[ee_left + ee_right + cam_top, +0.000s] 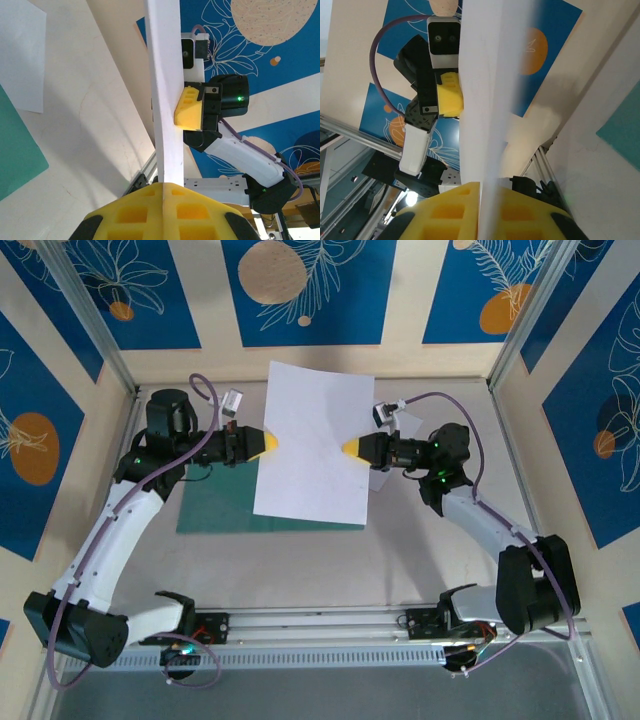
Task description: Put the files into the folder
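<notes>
Above pale table (420,540): sheet (315,440) clamped tight at one edge by left pincer (270,443), right pincer (350,447) closing on opposite edge, long axis near-to-far; folder (215,505) flat below, offset toward left arm.

both arms rise from their near bases, bend at the elbow and reach inward, with wrists level and pointing at each other. the left gripper (268,443) and right gripper (350,447) face tip to tip with a gap between them, the left with its yellow fingers clamped on one side edge of one white sheet (315,440), the right with its yellow fingers still closing around the opposite edge.
</notes>
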